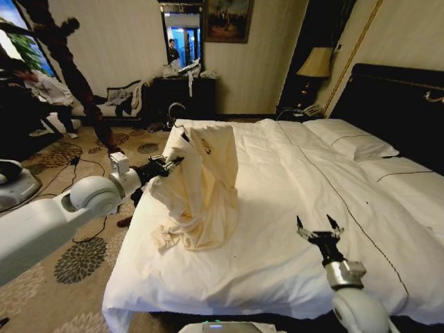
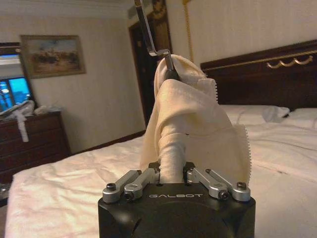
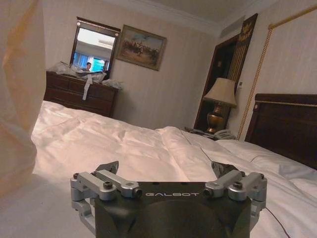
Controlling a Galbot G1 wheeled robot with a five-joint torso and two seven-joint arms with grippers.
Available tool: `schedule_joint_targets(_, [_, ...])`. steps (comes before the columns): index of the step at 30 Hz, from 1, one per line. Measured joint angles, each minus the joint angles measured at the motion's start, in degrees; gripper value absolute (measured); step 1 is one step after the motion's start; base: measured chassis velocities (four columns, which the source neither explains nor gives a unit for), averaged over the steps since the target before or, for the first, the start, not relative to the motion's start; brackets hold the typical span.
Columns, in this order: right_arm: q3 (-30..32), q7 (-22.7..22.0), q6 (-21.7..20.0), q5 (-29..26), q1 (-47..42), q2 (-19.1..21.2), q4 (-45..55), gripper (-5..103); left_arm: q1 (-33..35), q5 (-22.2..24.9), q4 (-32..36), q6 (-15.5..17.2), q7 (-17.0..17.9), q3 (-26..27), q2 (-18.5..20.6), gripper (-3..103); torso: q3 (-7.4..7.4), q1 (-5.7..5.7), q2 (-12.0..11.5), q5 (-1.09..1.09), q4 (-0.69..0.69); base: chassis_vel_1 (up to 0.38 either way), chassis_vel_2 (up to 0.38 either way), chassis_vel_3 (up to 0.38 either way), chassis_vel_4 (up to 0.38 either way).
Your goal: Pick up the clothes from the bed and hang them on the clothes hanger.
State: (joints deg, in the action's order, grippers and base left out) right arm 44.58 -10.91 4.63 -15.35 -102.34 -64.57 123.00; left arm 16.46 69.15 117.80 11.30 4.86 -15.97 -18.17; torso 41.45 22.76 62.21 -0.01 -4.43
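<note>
Spreading wide, the bed (image 1: pixel 291 208) wears a white duvet with thin dark stitching. Upon it the clothes (image 1: pixel 201 187), soft wrinkled cream fabric, rise draped, pinched by the left gripper (image 1: pixel 170 165). The right gripper (image 1: pixel 319 227) hovers splayed, empty, nearby.

We see a cream, pale-yellow garment (image 1: pixel 201 184), plain apart from a small darker mark near its top. The bed (image 1: pixel 291 229) wears a white duvet crossed by thin dark stitched lines, with white pillows (image 1: pixel 350 139) against a black headboard (image 1: pixel 395 104) trimmed in gold. The hanger (image 2: pixel 171 74) shows black, its wire hook silver. The left gripper (image 1: pixel 170 164) is black with silver links on a white arm. The carpet (image 1: pixel 76 260) is beige with dark floral medallions.
</note>
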Motion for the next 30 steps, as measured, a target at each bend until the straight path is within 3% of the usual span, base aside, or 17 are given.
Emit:
schedule_joint_targets(2, [-0.03, 0.00, 0.00, 0.01, 0.02, 0.00, -0.01, 100, -0.07, 0.93, -0.08, 0.16, 0.74, 0.65, -0.22, 16, 0.00, 0.01, 0.00, -0.01, 0.00, 0.000, 0.000, 0.000, 0.000])
schedule_joint_targets(6, [-0.24, 0.00, 0.00, 0.00, 0.19, 0.15, -0.03, 100, -2.94, 7.59, -1.10, 3.19, 6.46, 2.96, -1.22, 16, 0.00, 0.00, 0.00, 0.02, -0.03, 0.000, 0.000, 0.000, 0.000])
schedule_joint_targets(7, [-0.24, 0.00, 0.00, 0.00, 0.19, 0.15, -0.03, 100, -2.94, 7.59, -1.10, 3.19, 6.46, 2.96, -1.22, 16, 0.00, 0.00, 0.00, 0.02, -0.03, 0.000, 0.000, 0.000, 0.000])
schedule_joint_targets(9, [-0.33, -0.01, 0.00, -0.03, 0.27, 0.23, -0.04, 100, -5.06, 13.73, -2.14, 7.11, 12.61, 4.47, -2.31, 16, 0.00, 0.01, 0.00, 0.00, -0.03, 0.000, 0.000, 0.000, 0.000])
schedule_joint_targets(13, [-0.44, -0.03, -0.04, -0.09, 0.35, 0.32, -0.06, 100, -7.12, 16.85, -3.47, 10.07, 15.58, 5.75, -2.82, 16, 0.01, 0.01, 0.00, 0.01, -0.04, 0.000, 0.000, 0.000, 0.000])
schedule_joint_targets(20, [-0.53, -0.07, -0.14, -0.15, 0.45, 0.41, -0.07, 100, -12.94, 19.67, -7.00, 14.26, 17.65, 5.63, -3.48, 16, 0.00, 0.01, 0.00, 0.01, -0.01, 0.000, 0.000, 0.000, 0.000])
schedule_joint_targets(26, [-0.58, -0.10, -0.19, -0.18, 0.50, 0.46, -0.07, 100, -22.10, 21.19, -15.63, 18.67, 18.82, 2.27, -8.41, 16, 0.01, 0.01, 0.00, 0.02, -0.04, 0.000, 0.000, 0.000, 0.000])
schedule_joint_targets(30, [-0.61, -0.13, -0.22, -0.20, 0.53, 0.49, -0.07, 100, -28.05, 20.77, -23.63, 21.79, 20.02, -0.75, -14.72, 16, 0.01, 0.01, -0.01, 0.00, -0.03, 0.000, 0.000, 0.000, 0.000])
